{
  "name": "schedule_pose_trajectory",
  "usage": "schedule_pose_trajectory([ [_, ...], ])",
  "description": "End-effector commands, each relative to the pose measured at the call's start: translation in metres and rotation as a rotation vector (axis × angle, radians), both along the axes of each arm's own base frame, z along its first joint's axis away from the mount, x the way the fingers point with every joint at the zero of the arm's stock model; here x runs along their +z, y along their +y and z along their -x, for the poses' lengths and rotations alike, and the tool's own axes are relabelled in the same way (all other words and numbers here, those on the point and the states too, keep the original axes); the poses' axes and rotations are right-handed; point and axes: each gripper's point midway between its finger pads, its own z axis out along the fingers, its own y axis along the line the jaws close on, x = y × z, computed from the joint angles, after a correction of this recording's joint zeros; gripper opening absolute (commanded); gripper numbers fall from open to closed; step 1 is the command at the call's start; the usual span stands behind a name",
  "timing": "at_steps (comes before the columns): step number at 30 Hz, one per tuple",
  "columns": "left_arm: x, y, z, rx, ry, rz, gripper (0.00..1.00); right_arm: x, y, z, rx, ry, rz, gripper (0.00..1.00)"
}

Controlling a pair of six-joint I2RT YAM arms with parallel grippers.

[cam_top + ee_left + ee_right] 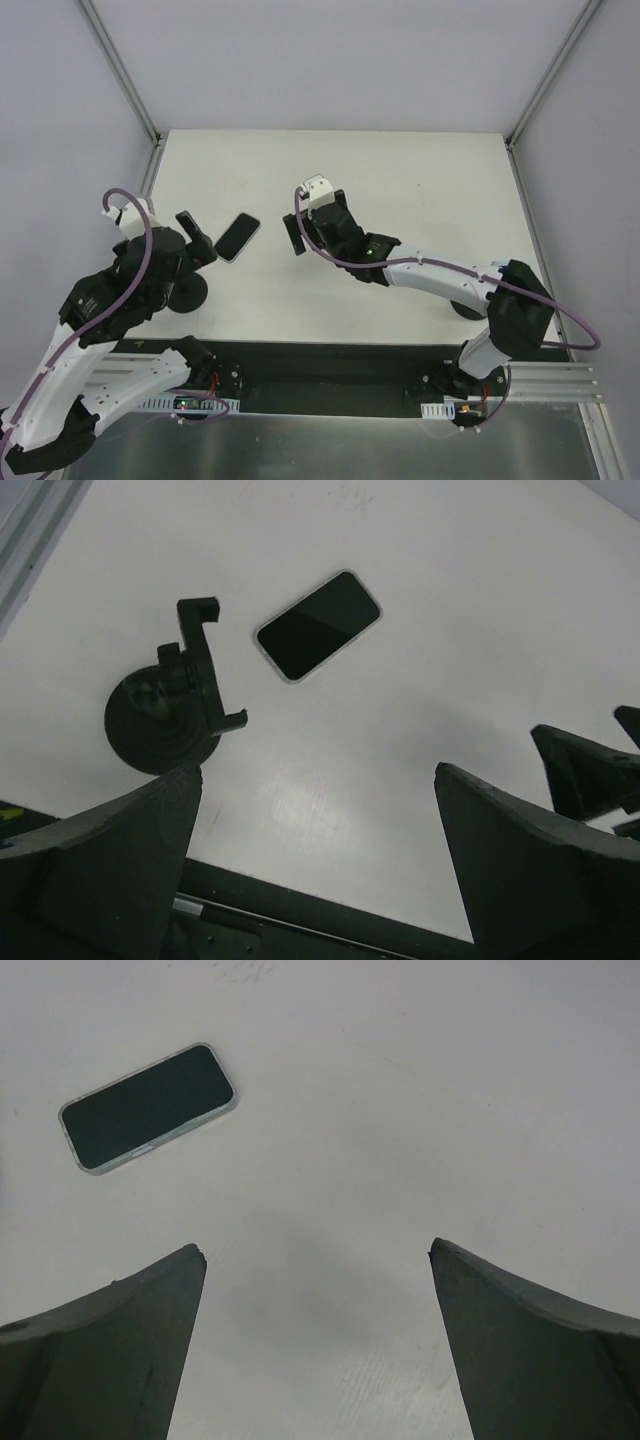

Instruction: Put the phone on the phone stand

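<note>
The phone [238,237] lies flat on the white table, screen up, black with a thin pale rim. It also shows in the left wrist view [318,626] and the right wrist view [148,1106]. The phone stand [190,294] stands just left of it, with a round black base and an empty clamp cradle [205,670]. My left gripper [170,262] hangs open and empty above the table by the stand [318,775]. My right gripper [314,220] is open and empty to the right of the phone [317,1252], a short gap from it.
The black rail [320,365] runs along the table's near edge. Metal frame posts [120,70] and white walls close in the sides and back. The right gripper's fingers [590,770] show at the right of the left wrist view.
</note>
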Motion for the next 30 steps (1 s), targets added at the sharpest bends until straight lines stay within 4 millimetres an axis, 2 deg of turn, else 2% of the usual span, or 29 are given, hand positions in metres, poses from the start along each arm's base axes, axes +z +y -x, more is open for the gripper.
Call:
schedule_pose_trajectory([
  [1, -0.036, 0.020, 0.008, 0.172, 0.127, -0.024, 0.99, 0.050, -0.021, 0.001, -0.024, -0.115, -0.091, 0.97],
  [2, -0.040, 0.017, 0.007, 0.184, 0.135, 0.003, 0.99, 0.045, -0.027, 0.004, -0.023, -0.119, -0.073, 0.97],
  [3, -0.042, 0.017, 0.004, 0.208, 0.135, 0.028, 0.99, 0.055, -0.035, 0.005, -0.039, -0.140, -0.088, 0.97],
  [5, -0.050, 0.019, 0.005, 0.266, 0.154, 0.084, 0.99, 0.058, -0.045, 0.006, -0.057, -0.162, -0.084, 0.97],
  [8, -0.061, 0.031, 0.005, 0.388, 0.136, 0.156, 0.99, 0.064, -0.061, 0.007, -0.086, -0.196, -0.074, 0.96],
  [9, -0.060, 0.030, 0.002, 0.392, 0.108, 0.189, 0.99, 0.065, -0.067, 0.009, -0.094, -0.203, -0.073, 0.97],
  [15, -0.076, 0.028, -0.019, 0.525, 0.068, 0.365, 0.99, 0.071, -0.069, 0.015, -0.067, -0.219, -0.102, 0.97],
  [21, -0.094, 0.042, -0.033, 0.665, 0.049, 0.431, 0.88, 0.077, -0.078, 0.018, -0.074, -0.238, -0.102, 0.97],
  [23, -0.098, 0.047, -0.034, 0.704, 0.054, 0.446, 0.81, 0.078, -0.082, 0.019, -0.079, -0.246, -0.099, 0.96],
  [29, -0.101, 0.057, -0.038, 0.740, 0.018, 0.425, 0.62, 0.077, -0.084, 0.018, -0.085, -0.253, -0.090, 0.97],
  [30, -0.102, 0.057, -0.038, 0.741, 0.020, 0.424, 0.62, 0.076, -0.083, 0.018, -0.081, -0.251, -0.091, 0.97],
])
